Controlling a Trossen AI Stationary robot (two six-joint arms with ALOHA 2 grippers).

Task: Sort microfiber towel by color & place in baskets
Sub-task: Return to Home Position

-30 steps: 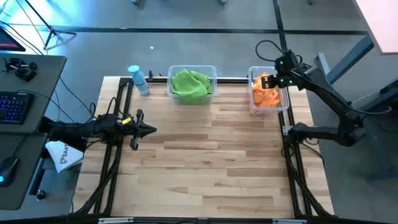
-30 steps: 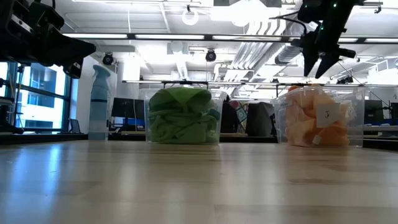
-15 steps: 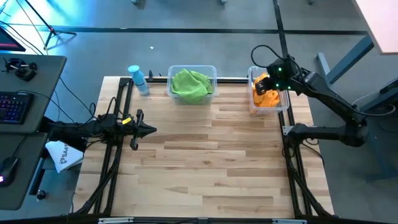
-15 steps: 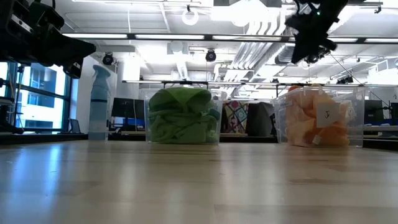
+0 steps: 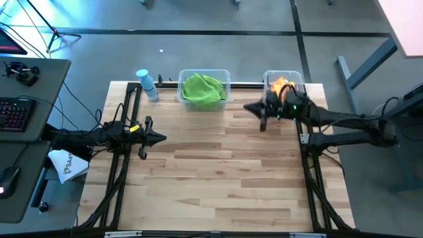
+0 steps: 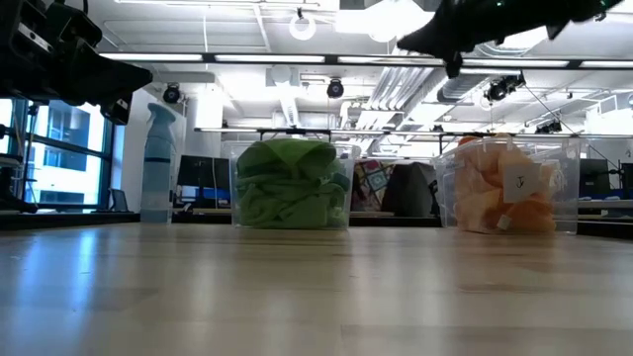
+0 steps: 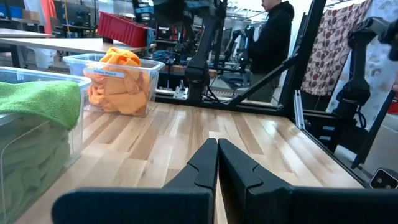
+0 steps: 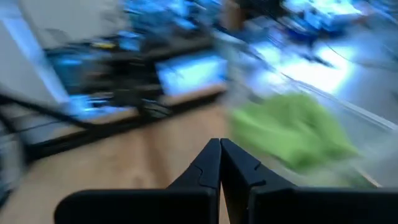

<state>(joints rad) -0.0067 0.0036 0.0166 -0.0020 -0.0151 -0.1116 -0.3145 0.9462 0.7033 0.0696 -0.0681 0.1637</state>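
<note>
Green towel (image 5: 203,90) and orange towel (image 5: 281,86) are both sitting in bins at the far edge of the table (image 5: 218,178), so going front to back. The near half is just light wood planks. About halfway up, the left pincer (image 5: 162,138) hangs by the left edge of the table, pointing inward, and its wrist view shows the fingers pressed together with nothing in them. Further back on the right side, the right pincer (image 5: 247,108) is up in the air just in front of the narrower bin (image 5: 285,73), pointing toward the left. It's pinched closed too and holding nothing, and its arm crosses over the near part of that bin. Along the back edge, a light-blue spray bottle (image 5: 147,84) stands upright at the left. Next to it the wider bin (image 5: 204,71) holds the green one, lime coloured, all bunched up and filling the bin to about the rim. Well apart on the right, the orange one is crumpled in loose folds and heaps a bit above the narrower bin's rim. That bin has a small white label on its front. Past the table, a person (image 7: 273,37) in a dark hoodie stands in the room.
</note>
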